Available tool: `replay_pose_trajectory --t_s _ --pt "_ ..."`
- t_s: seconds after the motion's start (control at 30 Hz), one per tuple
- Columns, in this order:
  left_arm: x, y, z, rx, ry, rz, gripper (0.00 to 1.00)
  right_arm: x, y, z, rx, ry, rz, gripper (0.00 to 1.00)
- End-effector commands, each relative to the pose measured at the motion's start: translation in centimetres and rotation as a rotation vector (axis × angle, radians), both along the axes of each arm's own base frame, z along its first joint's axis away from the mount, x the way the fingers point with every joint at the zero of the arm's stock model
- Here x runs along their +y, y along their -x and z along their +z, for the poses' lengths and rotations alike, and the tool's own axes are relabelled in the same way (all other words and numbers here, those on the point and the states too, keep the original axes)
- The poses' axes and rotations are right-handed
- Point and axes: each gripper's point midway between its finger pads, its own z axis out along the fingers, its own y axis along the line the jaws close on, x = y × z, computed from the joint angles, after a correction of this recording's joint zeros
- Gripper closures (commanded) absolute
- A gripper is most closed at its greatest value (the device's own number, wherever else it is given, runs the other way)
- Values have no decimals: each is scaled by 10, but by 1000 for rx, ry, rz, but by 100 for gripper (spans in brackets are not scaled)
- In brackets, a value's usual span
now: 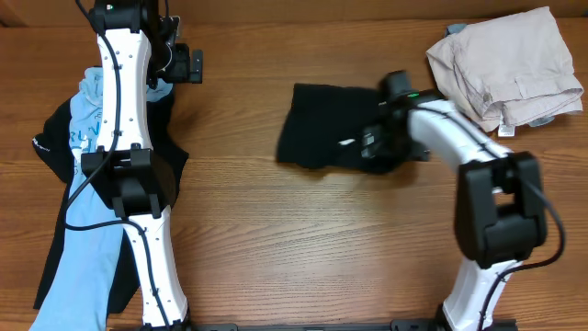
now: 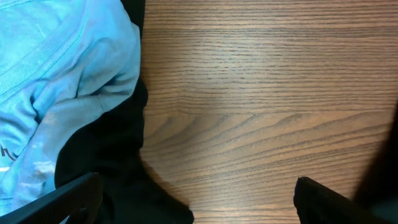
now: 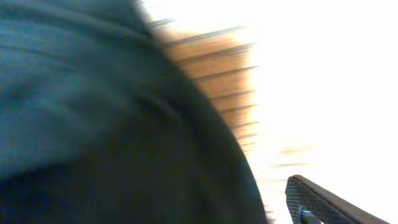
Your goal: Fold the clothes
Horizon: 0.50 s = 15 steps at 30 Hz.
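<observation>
Mid-frame, right fingers [image 3: 317, 202] over folded black shirt [image 1: 317, 138], gap wide: lift straight up, don't drag; left fingers [image 2: 74, 196] wide apart.

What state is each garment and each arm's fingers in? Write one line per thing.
black shirt: folded compactly, mid-table.
light blue tee: unfolded, crumpled, on the left.
second black garment: unfolded, under the tee.
beige garment: folded, far right corner.
left gripper: fingers open, empty.
right gripper: at black shirt's right edge; fingers open.
</observation>
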Motion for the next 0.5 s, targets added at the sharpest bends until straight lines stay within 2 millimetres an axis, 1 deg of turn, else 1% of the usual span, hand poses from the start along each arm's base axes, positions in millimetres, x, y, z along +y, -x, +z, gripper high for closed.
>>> replay_pose_trajectory --t_s 0.0,0.07,0.13,0.17,0.2,0.23,0.27,0.37,0.4,0.47 --pt "2 1 -1 8 7 14 0 -24 -18 23 -33 -124 -124 3" --pt "2 1 -1 8 7 14 0 -25 -28 48 -60 -227 -152 2" --pt "2 1 -1 8 8 14 0 -22 -37 80 -108 -307 -164 0" --pt "2 1 -1 8 7 14 0 -20 -40 99 -136 -342 -184 0" --pt "2 2 -1 9 7 14 0 -18 -42 119 -165 -374 -205 0" --pt "2 2 -1 11 7 14 0 -16 -42 133 -186 -391 -234 0" --pt "2 2 -1 11 7 14 0 -16 -42 152 -214 -411 -309 0" --pt "2 2 -1 9 7 14 0 -5 -37 177 -243 -470 -464 0" --pt "2 1 -1 8 7 14 0 0 -35 180 -241 -483 -494 0" --pt "2 1 -1 8 7 14 0 13 -32 179 -216 -503 -540 0"
